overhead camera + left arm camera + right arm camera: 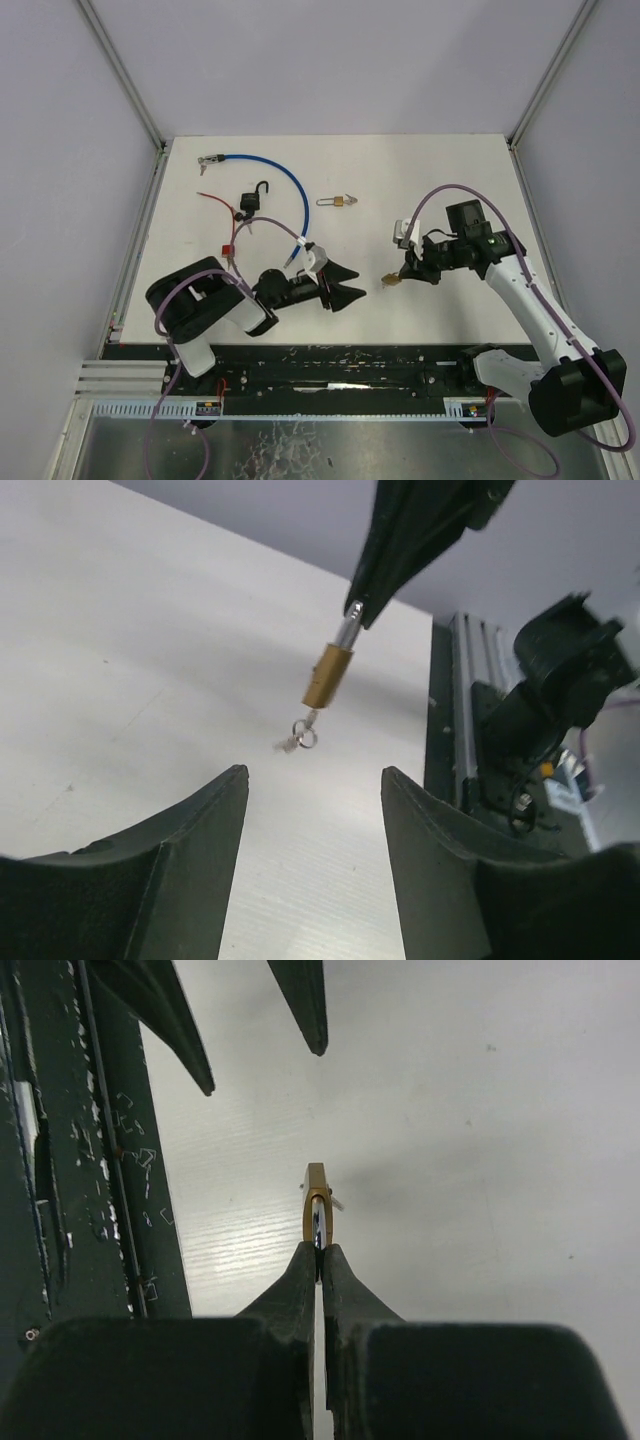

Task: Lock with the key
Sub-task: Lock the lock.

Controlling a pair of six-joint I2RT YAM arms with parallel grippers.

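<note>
Near the white table's near edge, the left gripper stands spread, facing the small brass padlock. The right gripper pinches the padlock aloft by its steel shackle. Next, probably: grip the little silver key and turn it. Only the left wrist view shows that key plainly.

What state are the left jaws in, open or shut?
Open: the left jaws stand wide apart, empty; the brass padlock hangs beyond, in the right jaws.
</note>
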